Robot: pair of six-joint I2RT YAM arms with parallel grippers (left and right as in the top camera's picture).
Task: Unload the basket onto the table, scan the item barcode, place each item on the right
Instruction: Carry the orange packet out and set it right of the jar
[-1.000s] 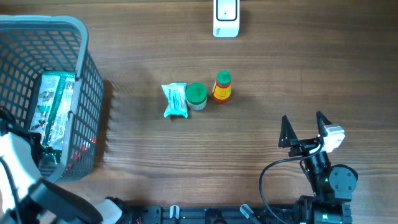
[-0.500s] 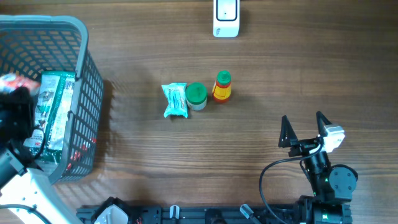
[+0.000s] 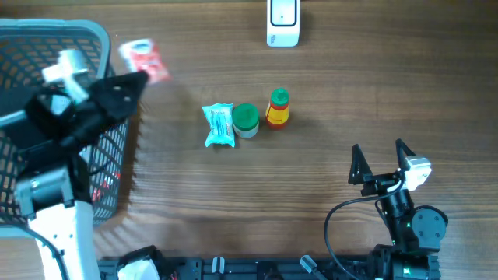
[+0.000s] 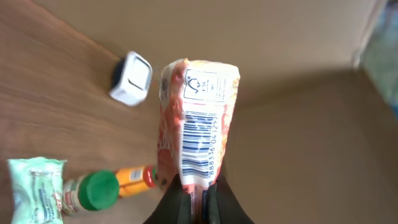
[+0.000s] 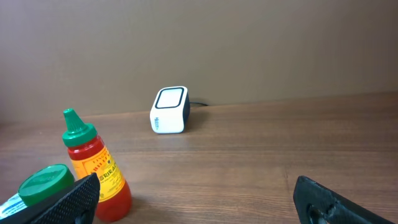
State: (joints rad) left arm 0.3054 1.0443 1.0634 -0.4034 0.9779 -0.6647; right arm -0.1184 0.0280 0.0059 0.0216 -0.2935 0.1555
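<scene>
1. Left tool [image 4: 198,198] is clamped shut on one end of the orange-and-white plastic snack packet [image 4: 198,106], holding it off the desk. I can see its black barcode facing my wrist camera.
2. From overhead, that packet looks blurred. It hangs above the brown wooden desk [image 3: 327,194], just past the right rim of the grey plastic mesh basket [image 3: 78,29] and well apart from the white box-shaped scanner [image 3: 282,23] at the far edge.
3. Right tool [image 3: 379,148] sits near the front right of the desk, its jaws spread wide with nothing between them.
4. Mid-desk I see a row: a teal crinkled sachet [image 3: 219,124] touching a small jar with a green lid [image 3: 246,120], and just beside the jar a red sauce bottle with a green cap [image 3: 278,108].
</scene>
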